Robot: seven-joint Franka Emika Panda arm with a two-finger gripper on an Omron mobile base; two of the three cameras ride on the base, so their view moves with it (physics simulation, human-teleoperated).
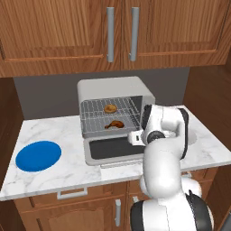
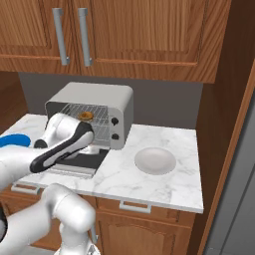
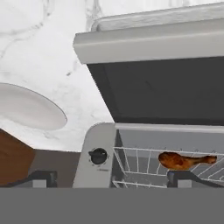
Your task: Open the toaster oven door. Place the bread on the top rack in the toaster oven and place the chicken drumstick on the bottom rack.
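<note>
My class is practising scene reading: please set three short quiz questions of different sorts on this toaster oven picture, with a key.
1. True or false: the toaster oven door is folded down open.
2. Which rack holds the bread? A) top rack B) bottom rack C) neither
3. Fill in: the chicken drumstick lies on the ____ rack.

Key: 1 true, the door lies flat in front of the toaster oven. 2 A, the top rack. 3 bottom, the bottom rack.
</note>
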